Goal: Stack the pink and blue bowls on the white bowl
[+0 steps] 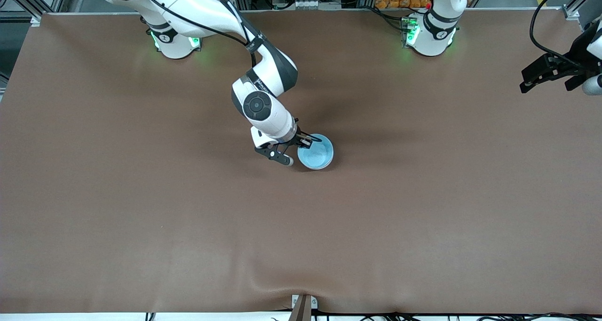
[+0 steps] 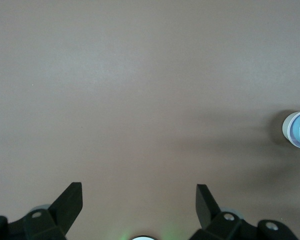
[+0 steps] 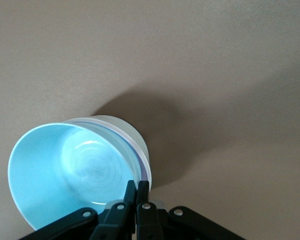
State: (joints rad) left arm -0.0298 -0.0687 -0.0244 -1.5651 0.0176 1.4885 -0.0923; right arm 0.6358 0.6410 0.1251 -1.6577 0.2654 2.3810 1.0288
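The light blue bowl (image 1: pixel 316 154) sits nested on top of a stack near the middle of the table. In the right wrist view the blue bowl (image 3: pixel 65 170) lies inside the white bowl (image 3: pixel 121 128), with a thin edge of the pink bowl (image 3: pixel 141 159) showing between their rims. My right gripper (image 1: pixel 305 142) (image 3: pixel 137 184) is shut on the blue bowl's rim, one finger inside and one outside. My left gripper (image 1: pixel 548 86) (image 2: pixel 138 190) hangs open and holds nothing over the left arm's end of the table, where that arm waits. The left wrist view shows the stack (image 2: pixel 297 129) far off.
A brown mat (image 1: pixel 188 217) covers the whole table. The arm bases (image 1: pixel 430 36) stand along the edge farthest from the front camera. A small bracket (image 1: pixel 303 304) sits at the edge nearest the front camera.
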